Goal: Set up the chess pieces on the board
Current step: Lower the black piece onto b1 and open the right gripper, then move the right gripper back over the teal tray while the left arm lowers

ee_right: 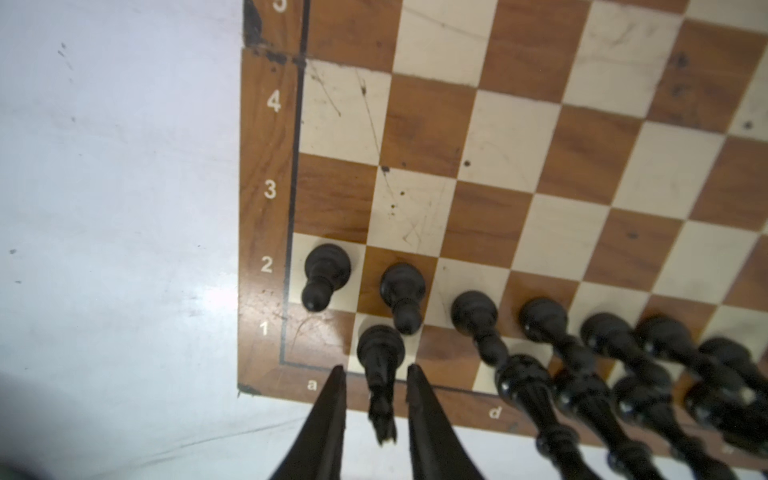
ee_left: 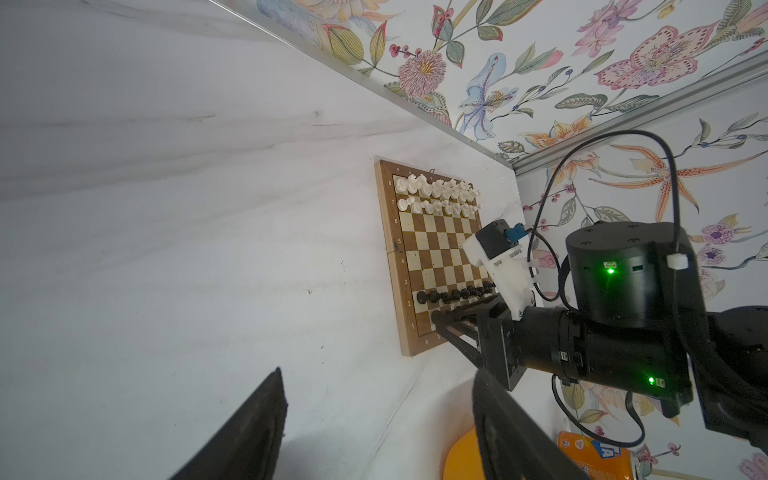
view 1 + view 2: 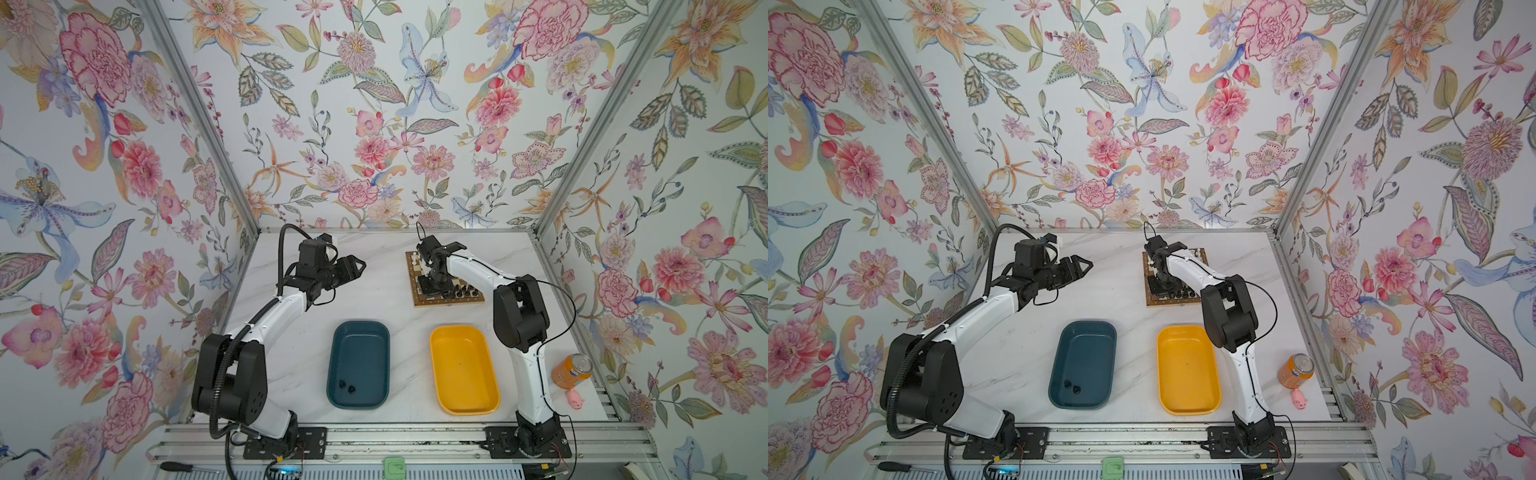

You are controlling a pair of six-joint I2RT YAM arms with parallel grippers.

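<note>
Right wrist view tells it: the right gripper (image 1: 377, 376) stands parted, with a sliver of gap on either side of a black piece (image 1: 380, 353) upright on b1 of the board (image 1: 266, 216). In both top views its own arm hides that. The left gripper (image 2: 378, 374) hangs wide and empty, well left of the board. The left wrist view shows white chessmen (image 2: 436, 195) filling the far ranks. In a top view, two black pieces (image 3: 347, 386) lie in the teal tray (image 3: 361, 353).

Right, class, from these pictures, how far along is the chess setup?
Done: white pieces fill two rows; black pawns line row 2. In hand: the right gripper, jaws open, flanks a black piece standing on b1. To do: corner a1 is bare, and two black pieces lie in the teal tray. The left gripper hovers open, empty.
</note>
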